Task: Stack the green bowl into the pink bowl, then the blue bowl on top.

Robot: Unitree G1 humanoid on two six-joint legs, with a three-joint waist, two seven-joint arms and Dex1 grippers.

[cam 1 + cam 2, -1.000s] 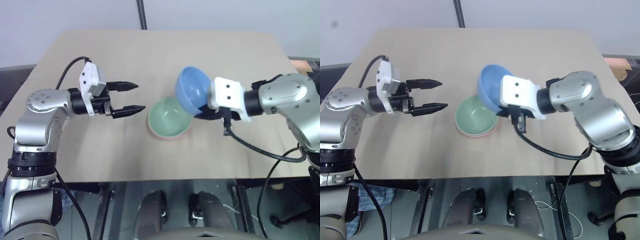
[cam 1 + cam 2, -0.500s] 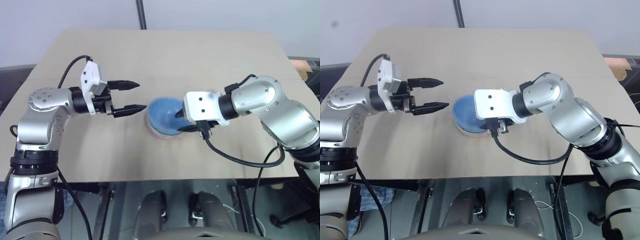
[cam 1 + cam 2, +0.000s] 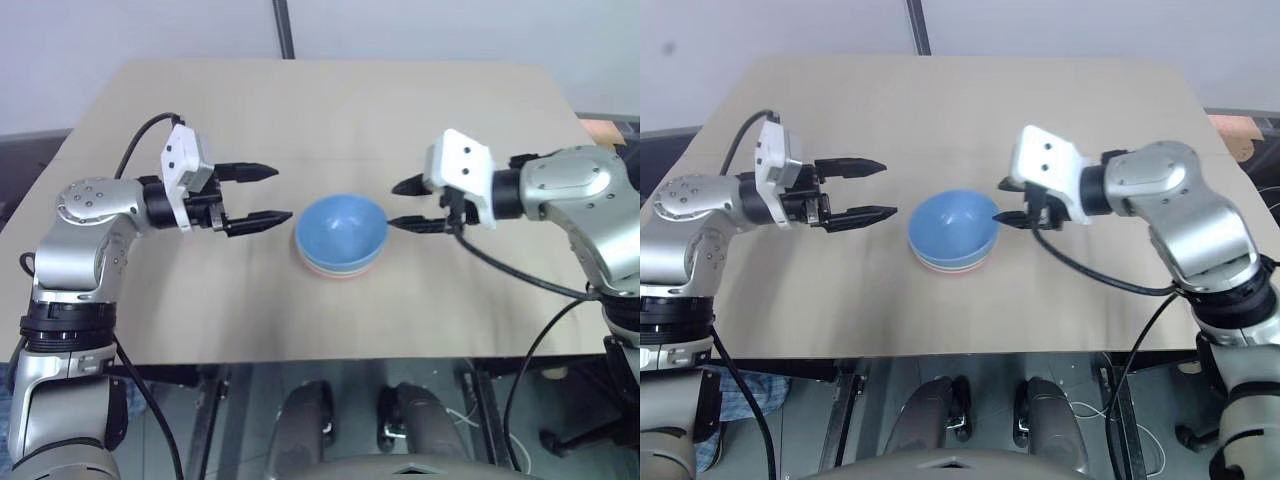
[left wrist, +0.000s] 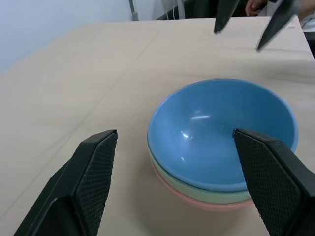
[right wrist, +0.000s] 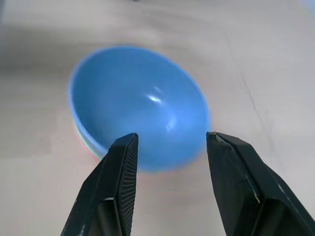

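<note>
Both of my grippers, right gripper point(image 3: 414, 205) and left gripper point(image 3: 268, 193), hang spread wide and empty either side of the stack mid-table point(image 3: 330, 110), blue bowl point(image 3: 342, 227) nested in the green bowl point(image 4: 216, 194) inside the pink bowl point(image 4: 216, 204), so stacking looks finished.

Blue bowl point(image 3: 342, 227) atop green bowl point(image 4: 221, 195), in pink bowl point(image 4: 216, 204)

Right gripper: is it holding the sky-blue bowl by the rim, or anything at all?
Nothing is held. The right gripper is open beside the smooth sky-blue bowl, clear of its rim. The left gripper is open too.
</note>
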